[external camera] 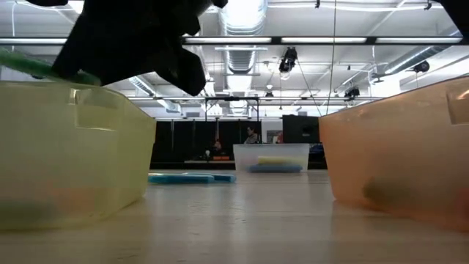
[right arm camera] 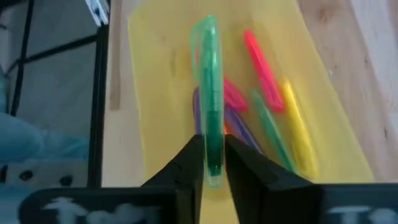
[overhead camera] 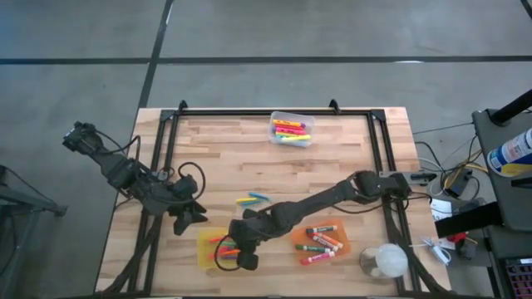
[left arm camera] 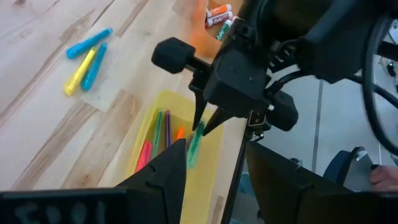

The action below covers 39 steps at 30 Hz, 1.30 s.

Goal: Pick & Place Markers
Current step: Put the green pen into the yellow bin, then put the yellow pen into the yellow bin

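My right gripper [right arm camera: 212, 163] is shut on a translucent green marker [right arm camera: 210, 93] over the yellow bin [overhead camera: 208, 241] at the table's near edge. It also shows in the left wrist view [left arm camera: 202, 123] and dark at the top of the low view [external camera: 132, 44]. Pink, yellow, green, purple and orange markers [right arm camera: 267, 106] lie in the bin. Two blue markers and a yellow one [overhead camera: 253, 199] lie loose on the wood. My left gripper [left arm camera: 217, 186] [overhead camera: 187, 214] is open and empty, left of the yellow bin. My right gripper pinches the green marker near one end [right arm camera: 213, 146] between its two fingers. The fingers [left arm camera: 198, 112] come from above, pointing down. Most of the marker sticks out past the fingertips [left arm camera: 194, 146], tilted, lifted clear above the markers in the yellow bin.
An orange bin [overhead camera: 341, 249] with white-barrelled markers stands right of the yellow one. A clear bin [overhead camera: 291, 129] with neon markers stands at the far edge. A round clear container [overhead camera: 384, 262] sits at the near right. A black frame [overhead camera: 274, 112] borders the table.
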Available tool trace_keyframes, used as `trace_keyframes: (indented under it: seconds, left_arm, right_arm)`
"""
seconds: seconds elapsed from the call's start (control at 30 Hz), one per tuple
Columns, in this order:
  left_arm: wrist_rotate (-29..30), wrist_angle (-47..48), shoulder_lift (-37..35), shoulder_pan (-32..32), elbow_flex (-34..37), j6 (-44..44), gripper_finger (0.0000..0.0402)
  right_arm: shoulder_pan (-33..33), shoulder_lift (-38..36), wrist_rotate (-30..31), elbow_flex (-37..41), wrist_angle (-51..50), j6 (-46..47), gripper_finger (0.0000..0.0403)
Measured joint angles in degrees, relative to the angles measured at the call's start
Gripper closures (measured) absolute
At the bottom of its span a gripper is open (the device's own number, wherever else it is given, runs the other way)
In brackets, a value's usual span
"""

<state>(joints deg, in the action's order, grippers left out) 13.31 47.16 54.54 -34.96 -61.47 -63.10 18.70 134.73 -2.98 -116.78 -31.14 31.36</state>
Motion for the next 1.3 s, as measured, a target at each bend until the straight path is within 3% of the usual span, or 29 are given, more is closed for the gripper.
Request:
trace_keyframes:
  seconds: [0.2, 0.37, 0.53, 0.7, 1.07, 1.3]
  left_arm:
    - [-0.26, 0.04, 0.48, 0.0, 0.0, 1.45, 0.0241]
    - [-0.23, 0.02, 0.5, 0.0, 0.0, 2.98, 0.0241]
    - [1.86, 0.07, 0.53, 0.0, 1.27, 6.53, 0.0241]
    - [6.1, 0.5, 0.74, 0.09, 3.79, 11.66, 0.0241]
    - [10.77, -0.45, 0.74, 2.66, 7.21, 12.05, 0.0241]
    - [4.06, -2.67, 1.47, 12.1, 7.15, 16.39, 0.0241]
  right_arm:
    - [-0.41, -0.19, 1.92, -1.4, -0.49, 2.0, 0.0268]
    - [-0.56, -0.34, 1.69, -5.97, -6.55, 2.6, 0.0242]
    - [-0.59, -0.41, 2.45, -12.32, -16.61, 5.44, 0.0246]
    - [-0.47, -0.53, 7.27, -18.23, -21.18, 8.48, 0.026]
    - [-0.15, -7.08, 13.38, -17.87, -21.04, 14.9, 0.0282]
    - [-0.17, -12.86, 22.19, -17.87, -20.74, 14.77, 0.0291]
